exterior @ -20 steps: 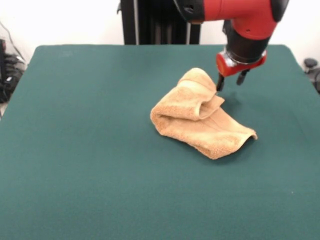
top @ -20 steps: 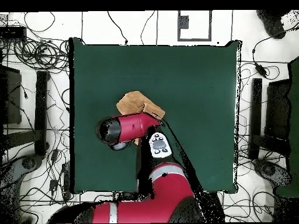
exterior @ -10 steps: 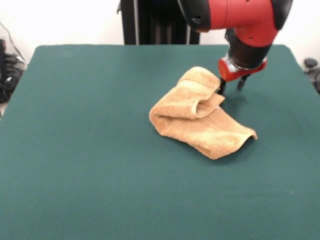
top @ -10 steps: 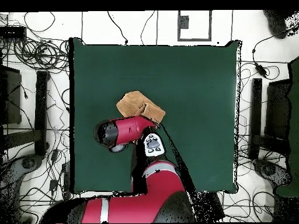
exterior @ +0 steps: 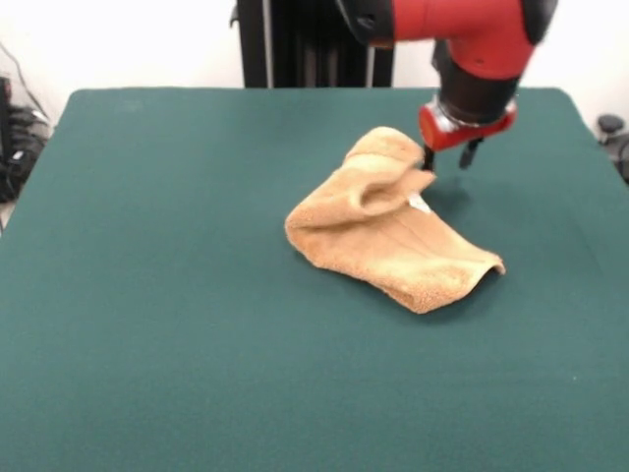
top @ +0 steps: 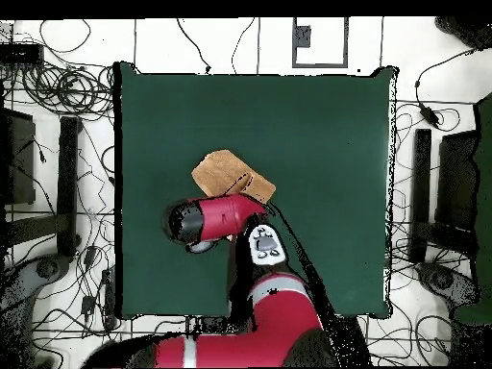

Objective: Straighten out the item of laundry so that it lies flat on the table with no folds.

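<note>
i see the crumpled tan-orange terry-cloth towel (exterior: 388, 228) bunched right of centre on the dark green felt-covered bench (exterior: 177, 295), its small white tag (exterior: 419, 204) showing. the red and black hand (exterior: 447, 157) sits at its far fold, fingers apart with one touching cloth. my worry: pinching several layers would drag the whole bundle rather than unfold it.

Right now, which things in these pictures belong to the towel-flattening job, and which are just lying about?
Part of the job:
- towel, bunched and folded, white tag showing
- green table it lies on
- gripper, at the towel's far edge

Lying about:
- cables on the floor around the table
- dark equipment beside the table, too unclear to name
</note>
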`<state>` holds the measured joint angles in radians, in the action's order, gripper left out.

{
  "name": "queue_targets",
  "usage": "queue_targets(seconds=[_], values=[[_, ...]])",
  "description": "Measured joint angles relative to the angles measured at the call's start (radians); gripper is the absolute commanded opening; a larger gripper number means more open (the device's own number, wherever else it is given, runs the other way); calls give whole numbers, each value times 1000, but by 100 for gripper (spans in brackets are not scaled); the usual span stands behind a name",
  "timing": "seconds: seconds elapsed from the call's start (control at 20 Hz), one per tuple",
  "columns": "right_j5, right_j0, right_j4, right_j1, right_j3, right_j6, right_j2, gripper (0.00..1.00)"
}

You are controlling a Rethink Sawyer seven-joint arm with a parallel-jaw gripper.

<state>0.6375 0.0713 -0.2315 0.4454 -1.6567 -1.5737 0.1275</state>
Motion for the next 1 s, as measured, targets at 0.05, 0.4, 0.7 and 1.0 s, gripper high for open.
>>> queue_targets(seconds=[0.05,0.4,0.7,1.0], values=[[-2,14,0,15,-15,0,2,100],[-3,157,-1,179,-152,0,11,100],[-16,180,-1,237,-189,0,11,100],[-45,150,0,255,-204,0,14,100]])
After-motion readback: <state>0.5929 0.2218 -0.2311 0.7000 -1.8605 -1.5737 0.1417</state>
